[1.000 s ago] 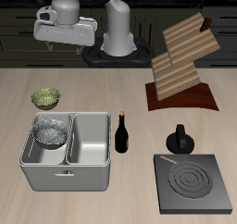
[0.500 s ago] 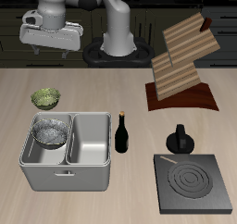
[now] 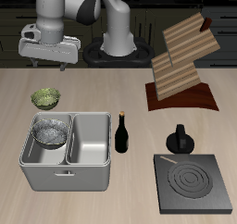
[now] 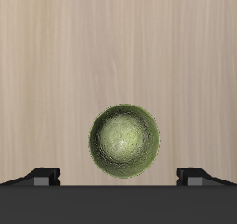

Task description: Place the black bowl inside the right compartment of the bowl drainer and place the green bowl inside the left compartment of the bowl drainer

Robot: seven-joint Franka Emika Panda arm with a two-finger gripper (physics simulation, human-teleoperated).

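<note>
Inside the bowl drainer (image 3: pixel 67 152), the black bowl (image 3: pixel 50 131) already sits in one basin; the other is bare. Behind it on the counter (image 3: pixel 118 93), the green bowl (image 4: pixel 124 141) waits beneath the raised gripper (image 3: pixel 46 63), fingers apart, holding nothing.

The green bowl (image 4: pixel 124 141) was olive-green with yellowish mottling inside; the black bowl (image 3: pixel 51 130) showed a pale silvery speckled interior. The bowl drainer (image 3: pixel 67 175) was light grey, on a pale wood-grain table (image 4: pixel 118 52).
</note>
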